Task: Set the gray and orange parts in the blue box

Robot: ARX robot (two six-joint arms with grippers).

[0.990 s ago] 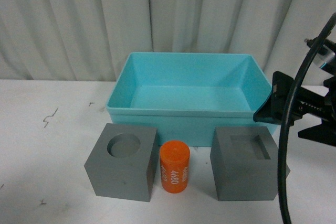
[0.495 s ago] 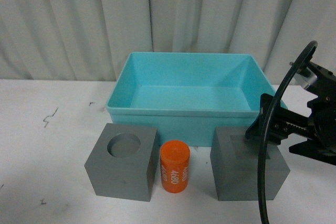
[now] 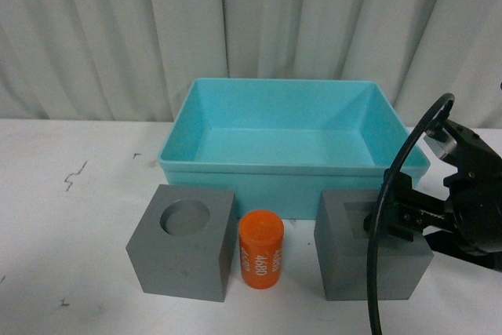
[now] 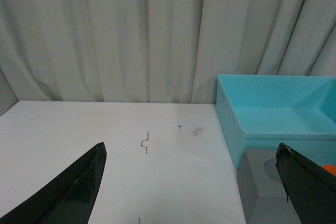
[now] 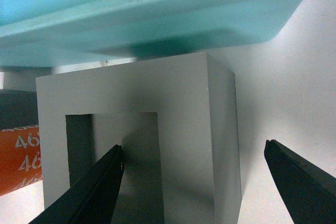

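Jaws spread, the right gripper [image 5: 194, 150] brackets one side of the matte gray square-recessed cube [image 3: 357, 268] just before the turquoise plastic bin [image 3: 267, 174]; the left gripper [image 4: 190, 149] stands spread too.

Spread hand [image 5: 193, 148] over gray cube [image 5: 184, 87], blue box [image 5: 157, 19] beyond, orange cylinder [image 5: 16, 156] beside

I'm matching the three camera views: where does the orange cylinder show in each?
Front view: the orange cylinder stands between the round-recess cube and the square-recess cube, before the blue box.
Left wrist view: an orange sliver at the frame edge.
Right wrist view: partly shown beside the square-recess cube.
Shared landmark: the blue box.
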